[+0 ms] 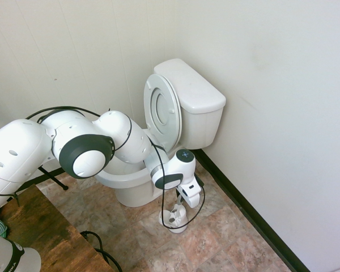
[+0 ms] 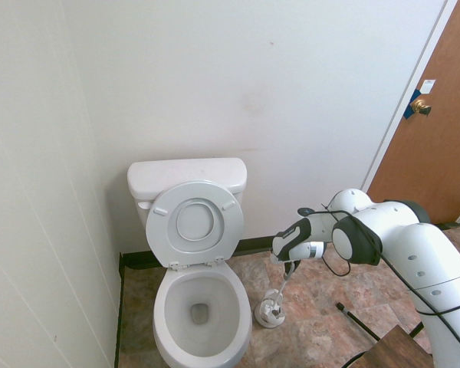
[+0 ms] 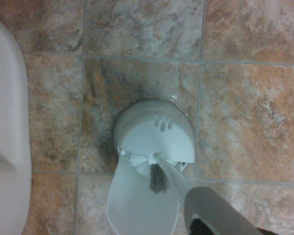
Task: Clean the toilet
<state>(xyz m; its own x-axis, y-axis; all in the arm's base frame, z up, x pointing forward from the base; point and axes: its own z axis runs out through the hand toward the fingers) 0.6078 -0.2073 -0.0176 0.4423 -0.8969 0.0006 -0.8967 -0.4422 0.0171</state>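
Observation:
The white toilet [image 2: 202, 307] stands against the wall with its seat and lid [image 2: 195, 223] raised against the tank [image 2: 187, 175], so the bowl is open. In the first exterior view the toilet [image 1: 184, 107] is partly hidden by my arm. On the floor beside the bowl sits a small white brush holder [image 2: 270, 313] [image 1: 175, 219]. My gripper [image 2: 289, 264] [image 1: 189, 196] hangs just above it, shut on the brush's thin handle [image 2: 284, 285]. In the wrist view the holder [image 3: 154, 129] has its flap open, with grey bristles [image 3: 157, 177] at the opening and the handle [image 3: 208, 208] rising close to the camera.
The floor is brown stone-look tile [image 3: 245, 98]. The toilet's base [image 3: 7, 147] lies close beside the holder. A white wall with dark baseboard [image 1: 255, 218] runs behind. A wooden door [image 2: 437, 123] is at the right, and a wooden tabletop [image 1: 39, 232] stands near the arm.

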